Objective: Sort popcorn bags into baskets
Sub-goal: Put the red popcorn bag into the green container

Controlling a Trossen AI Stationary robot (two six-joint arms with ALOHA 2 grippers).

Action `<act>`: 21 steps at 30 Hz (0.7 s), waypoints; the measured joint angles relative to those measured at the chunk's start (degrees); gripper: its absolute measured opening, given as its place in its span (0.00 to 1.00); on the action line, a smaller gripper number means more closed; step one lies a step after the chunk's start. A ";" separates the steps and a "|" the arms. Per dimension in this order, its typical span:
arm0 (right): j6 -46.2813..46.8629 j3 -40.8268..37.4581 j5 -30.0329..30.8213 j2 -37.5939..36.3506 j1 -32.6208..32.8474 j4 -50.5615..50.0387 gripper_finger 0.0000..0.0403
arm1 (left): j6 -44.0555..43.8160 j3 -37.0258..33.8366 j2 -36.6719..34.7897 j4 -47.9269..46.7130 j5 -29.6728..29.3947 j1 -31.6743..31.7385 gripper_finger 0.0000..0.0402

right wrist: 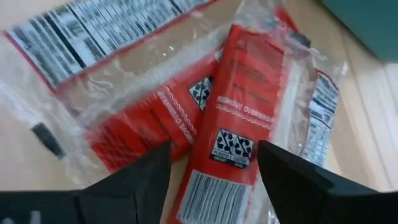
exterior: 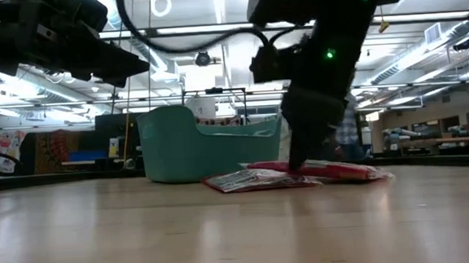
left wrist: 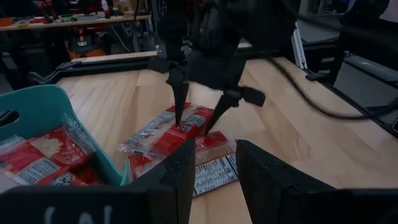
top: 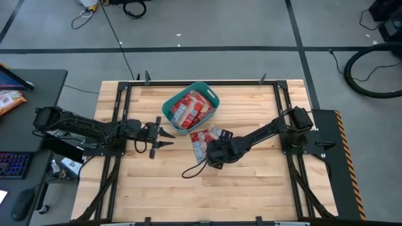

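So the right gripper (left wrist: 198,121) is down over the loose bags (top: 207,139) lying on the table (top: 251,188) just beside the tub (top: 190,107). Its fingers are spread wide, tips straddling the top red packet (right wrist: 239,118), and it's not gripping anything; the packet just lies there between the fingers. In the low view the gripper's tips sit right at the pile, which lies flat on the wood, next to the teal tub. A few packets overlap there, one flipped so the white nutrition print faces up.

The tub already has several red bags (top: 188,108) piled inside.

The left gripper (top: 164,137) hangs off to the side of the tub, above the table, fingers partly apart with nothing between them, pointing toward the pile.
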 joint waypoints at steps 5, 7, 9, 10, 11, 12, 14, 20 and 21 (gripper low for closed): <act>-0.79 0.14 0.97 3.05 0.00 -1.59 0.61 | -0.02 0.02 0.00 0.45 0.01 -0.09 0.30; -0.72 0.31 2.41 4.25 0.07 -2.30 0.60 | -0.02 0.02 0.00 0.46 0.01 -0.11 0.30; -0.44 0.28 2.80 4.97 0.07 -2.58 0.57 | -0.04 0.02 0.00 0.56 0.01 -0.13 0.30; -0.40 0.31 2.80 5.18 0.05 -2.60 0.56 | -0.03 0.02 0.00 0.35 0.01 -0.13 0.30; -0.44 0.31 2.80 5.19 0.04 -2.58 0.54 | -0.04 0.02 0.00 0.32 0.01 -0.13 0.30; -0.58 0.27 2.74 5.12 0.02 -2.49 0.51 | -0.04 0.02 0.00 0.36 0.00 -0.13 0.30; -0.60 0.24 2.68 4.98 0.02 -2.45 0.46 | -0.04 0.02 0.00 0.32 0.01 -0.13 0.30; 0.48 0.07 1.97 4.45 0.02 -2.63 0.27 | -0.36 0.02 0.00 0.34 0.01 -0.22 0.30; 0.68 0.07 1.91 4.45 0.06 -2.63 0.24 | -0.42 0.02 0.00 0.34 0.01 -0.31 0.30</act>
